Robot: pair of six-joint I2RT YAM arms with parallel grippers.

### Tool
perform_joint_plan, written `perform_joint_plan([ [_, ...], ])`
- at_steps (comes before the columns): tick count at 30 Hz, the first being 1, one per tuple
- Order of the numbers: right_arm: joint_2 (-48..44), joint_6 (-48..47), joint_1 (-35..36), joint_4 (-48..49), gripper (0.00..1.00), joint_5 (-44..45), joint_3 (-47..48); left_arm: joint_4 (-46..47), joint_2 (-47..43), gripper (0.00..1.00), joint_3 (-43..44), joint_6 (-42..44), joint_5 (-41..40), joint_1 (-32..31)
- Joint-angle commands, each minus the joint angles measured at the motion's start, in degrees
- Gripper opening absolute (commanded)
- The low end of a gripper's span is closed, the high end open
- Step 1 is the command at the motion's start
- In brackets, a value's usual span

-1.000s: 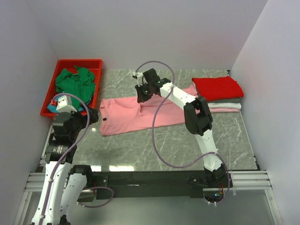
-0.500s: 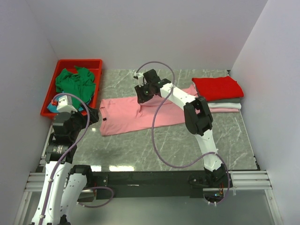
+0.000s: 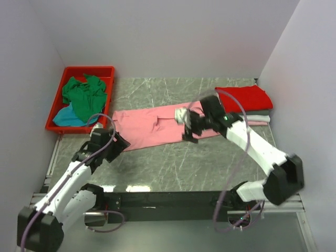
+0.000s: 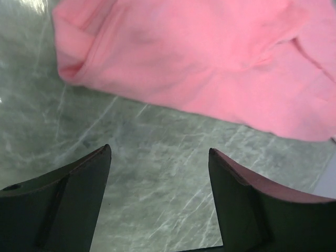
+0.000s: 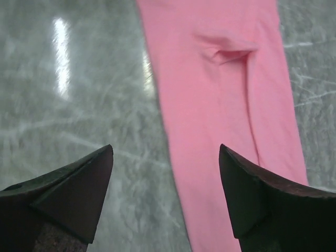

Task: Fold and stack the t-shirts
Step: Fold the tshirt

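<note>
A salmon pink t-shirt (image 3: pixel 152 126) lies flat across the middle of the marble table (image 3: pixel 173 168). My left gripper (image 3: pixel 118 143) hovers open just off its near left corner. In the left wrist view the left gripper (image 4: pixel 159 150) frames bare marble, with the pink cloth (image 4: pixel 210 63) just ahead. My right gripper (image 3: pixel 187 131) stands open over the shirt's near edge. In the right wrist view the right gripper (image 5: pixel 166 148) has that pink edge (image 5: pixel 220 105) running between its fingers, held by neither. A folded red t-shirt (image 3: pixel 244 98) tops a stack at the far right.
A red bin (image 3: pixel 107 71) at the far left holds a crumpled green shirt (image 3: pixel 84 92) and a teal one (image 3: pixel 68 116). Pale folded cloth (image 3: pixel 258 118) lies under the red shirt. Walls close in on the table at the left, back and right.
The right gripper let go of the shirt's far edge, opened and swung to its near edge. The left arm came down and rightward from the table's left side to the shirt's near left corner.
</note>
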Motion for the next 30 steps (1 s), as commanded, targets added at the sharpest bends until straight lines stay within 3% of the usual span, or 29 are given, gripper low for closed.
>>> perform_joint_plan([
  [1,-6.9,-16.9,-0.2,3.3,0.88,-1.3,-13.7,0.6,5.1,0.8,1.9,-12.7,-12.1,-6.5],
  [5,-9.6,-15.8,-2.6,1.9,0.86,-2.2,-17.5,1.6,15.8,0.77,2.0,-17.8,-17.7,-7.4],
  [12,-11.8,-16.2,-5.0,4.1,0.84,0.9,-22.1,5.0,21.9,0.72,1.1,-23.8,-23.9,-7.4],
  [20,-8.7,-36.5,-14.5,0.3,0.84,1.0,-24.2,2.5,24.2,0.67,2.1,-25.7,-30.1,-7.3],
  [23,-5.6,-42.4,-17.9,-0.1,0.84,4.0,-23.6,4.5,25.5,0.49,1.9,-23.8,-30.2,-6.5],
  [30,1.6,-50.2,-23.8,5.3,0.81,11.8,-22.7,10.3,24.2,0.21,1.0,-18.3,-27.8,-4.0],
])
